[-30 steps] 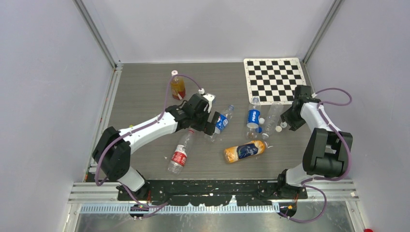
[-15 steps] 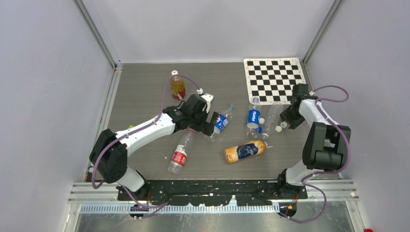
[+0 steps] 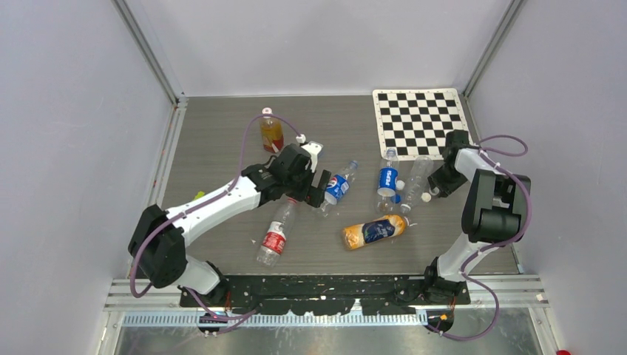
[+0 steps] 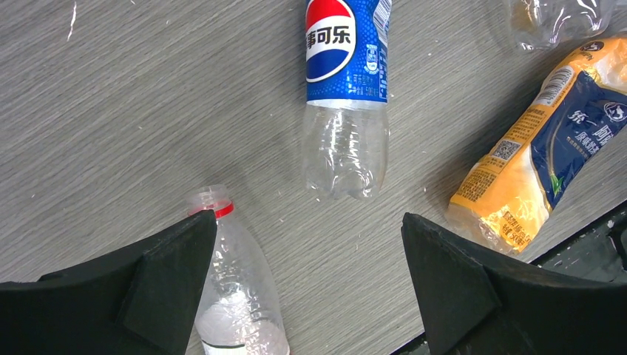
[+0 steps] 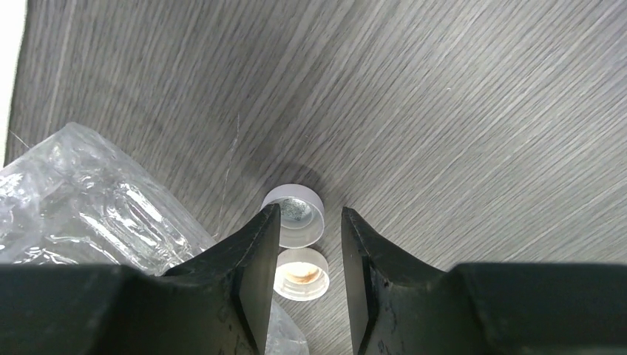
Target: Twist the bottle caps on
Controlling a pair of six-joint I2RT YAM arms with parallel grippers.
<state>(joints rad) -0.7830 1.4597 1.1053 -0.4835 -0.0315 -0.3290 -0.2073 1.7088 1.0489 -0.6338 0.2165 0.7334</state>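
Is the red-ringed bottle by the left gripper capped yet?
Not capped. In the left wrist view the red-ringed bottle lies on its side on the table, its open mouth bare above the red ring.

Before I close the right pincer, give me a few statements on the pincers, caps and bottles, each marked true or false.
1. The left pincer is wide open and empty. True.
2. Two white caps lie open side up at the right pincer. True.
3. The red-ringed bottle already has its cap. False: its neck is bare.
4. The checkerboard is at the far left. False: it is at the far right.
5. The orange-labelled bottle stands upright. False: it lies on its side.
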